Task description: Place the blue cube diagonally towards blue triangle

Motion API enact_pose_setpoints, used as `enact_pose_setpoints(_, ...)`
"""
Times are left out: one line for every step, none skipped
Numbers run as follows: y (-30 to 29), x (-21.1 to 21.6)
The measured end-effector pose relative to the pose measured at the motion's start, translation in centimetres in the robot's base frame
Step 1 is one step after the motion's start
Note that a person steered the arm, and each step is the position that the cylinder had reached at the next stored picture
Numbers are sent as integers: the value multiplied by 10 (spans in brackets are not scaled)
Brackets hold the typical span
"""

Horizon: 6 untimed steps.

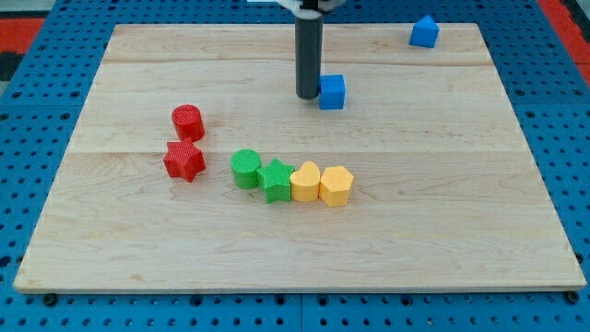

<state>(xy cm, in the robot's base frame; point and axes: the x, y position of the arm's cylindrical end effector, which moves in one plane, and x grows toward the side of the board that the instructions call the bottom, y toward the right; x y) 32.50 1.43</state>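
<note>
The blue cube [332,91] sits on the wooden board a little above the middle. My tip [307,95] stands right at the cube's left side, touching or nearly touching it. The blue triangle [424,32] lies near the board's top edge, up and to the right of the cube, well apart from it.
A red cylinder [187,121] and a red star [184,160] sit at the left. A row of a green cylinder [245,169], green star [275,179], yellow heart [305,182] and yellow hexagon [336,185] lies below the cube. The board's top edge [369,26] is near the triangle.
</note>
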Motion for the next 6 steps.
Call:
enact_pose_setpoints(-7,-3)
enact_pose_setpoints(-15,32)
enact_pose_setpoints(16,39)
enact_pose_setpoints(43,1)
enact_pose_setpoints(51,-34)
enact_pose_setpoints(49,-25)
